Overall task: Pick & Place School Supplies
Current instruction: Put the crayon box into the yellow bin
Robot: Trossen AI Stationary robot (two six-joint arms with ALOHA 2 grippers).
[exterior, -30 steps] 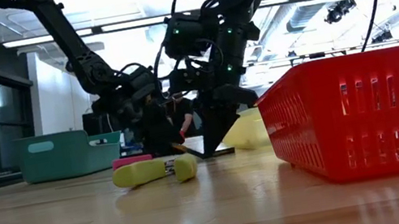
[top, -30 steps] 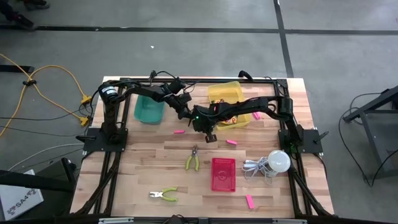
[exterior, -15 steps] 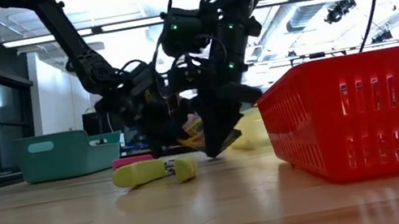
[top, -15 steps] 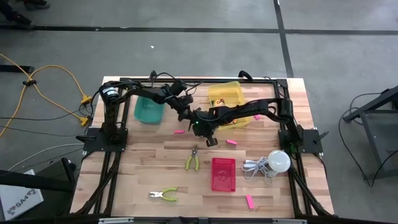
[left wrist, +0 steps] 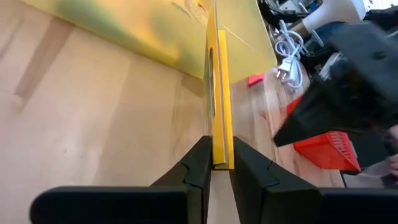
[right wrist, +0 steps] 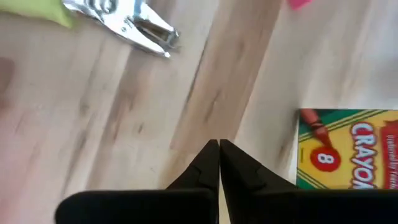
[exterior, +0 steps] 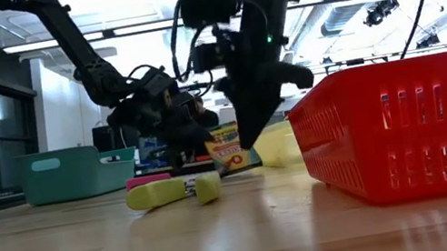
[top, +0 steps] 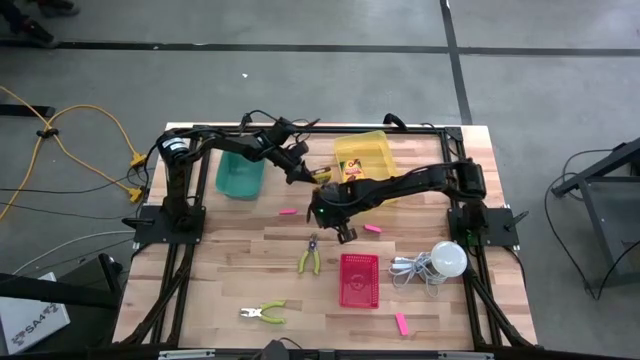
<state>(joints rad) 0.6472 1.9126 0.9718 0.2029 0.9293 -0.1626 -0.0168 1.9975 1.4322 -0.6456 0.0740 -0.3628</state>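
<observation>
A flat yellow-and-green crayon box (exterior: 228, 150) stands on edge near the table's middle, just left of the yellow bin (top: 365, 155). It also shows in the high view (top: 322, 176) and the right wrist view (right wrist: 342, 155). My left gripper (top: 303, 172) is shut on it. My right gripper (top: 346, 234) hangs just to the box's near right, fingers shut and empty (right wrist: 219, 155), pointing down above the wood. Pink erasers lie loose on the table: one (top: 288, 212), one (top: 372, 228) and one (top: 401, 322). My left gripper pinches the crayon box's two flat faces between its two fingers, at one narrow end (left wrist: 221, 149). The fingers come slanting down from the table's left. The box stands tilted on edge, its print facing the near side. I cannot tell whether its lower edge (exterior: 236, 169) touches the table.
A teal bin (top: 240, 175) stands at the far left and a red basket (top: 359, 280) at the near middle. Green-handled pliers (top: 310, 258) lie beside the basket, with another pair (top: 265, 313) nearer. A white bulb with cord (top: 448, 260) lies at the right.
The crayon box has tipped up from lying nearly flat to standing on edge in my left gripper. My right gripper, which was down at the box, has risen and gone a little toward the near edge, clear of the box.
</observation>
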